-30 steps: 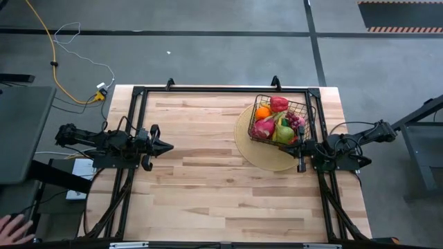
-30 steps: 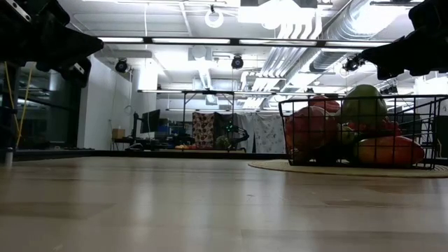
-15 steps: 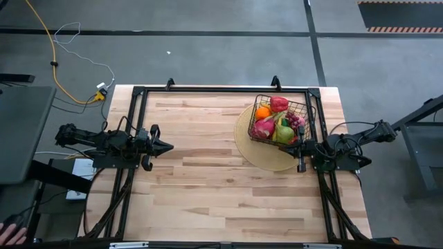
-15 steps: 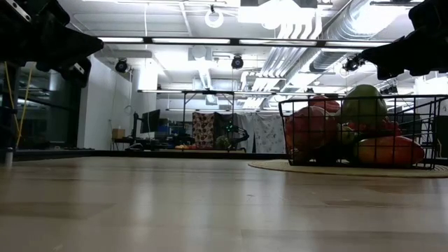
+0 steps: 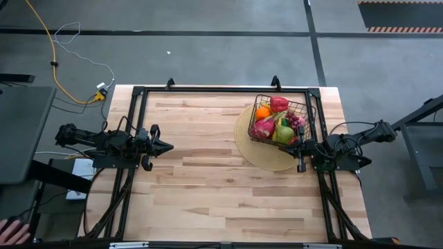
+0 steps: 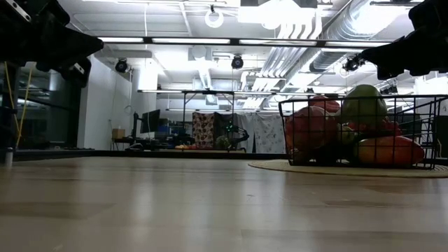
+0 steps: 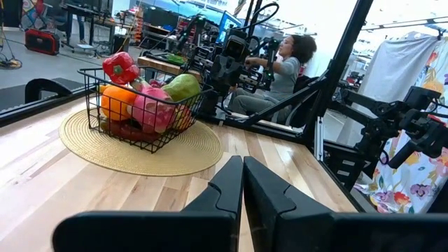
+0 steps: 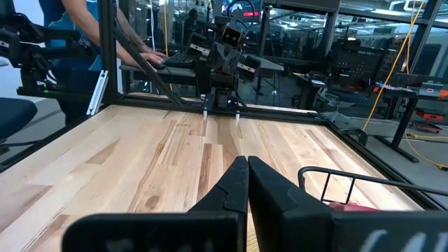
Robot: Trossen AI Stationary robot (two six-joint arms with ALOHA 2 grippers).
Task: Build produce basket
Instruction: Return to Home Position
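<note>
High view, read left to right, with clock positions taken from the bench (image 5: 208, 180) centre. A person's hand (image 5: 10, 231) shows at the far 8 o'clock corner, off the bench.

The left end effector (image 5: 165, 146) hangs at 9 o'clock, well apart from everything. The left wrist view shows its fingers (image 7: 231, 183) pressed together on nothing.

At 2 o'clock the basket (image 5: 299, 104) stands upright on a round tan mat (image 5: 263, 158). The produce (image 5: 275, 124) is heaped inside it, including a red pepper (image 5: 279, 104), an orange (image 5: 262, 112) and a green pear (image 5: 284, 134). No piece lies loose on the bench.

The right end effector (image 5: 300, 147) sits at 3 o'clock, just off the basket's 5 o'clock corner. The low view places it above the rim, and its fingers (image 8: 236, 183) are likewise together and empty.

Change: between the pictures of a second ago and now, neither arm, the basket nor any fruit has shifted. Only the person's hand differs, showing less at the frame edge than before.

Reading: with both arms at rest and drawn back and the basket full, the filling is judged finished. The return to the rest pose appears complete or nearly so.
</note>
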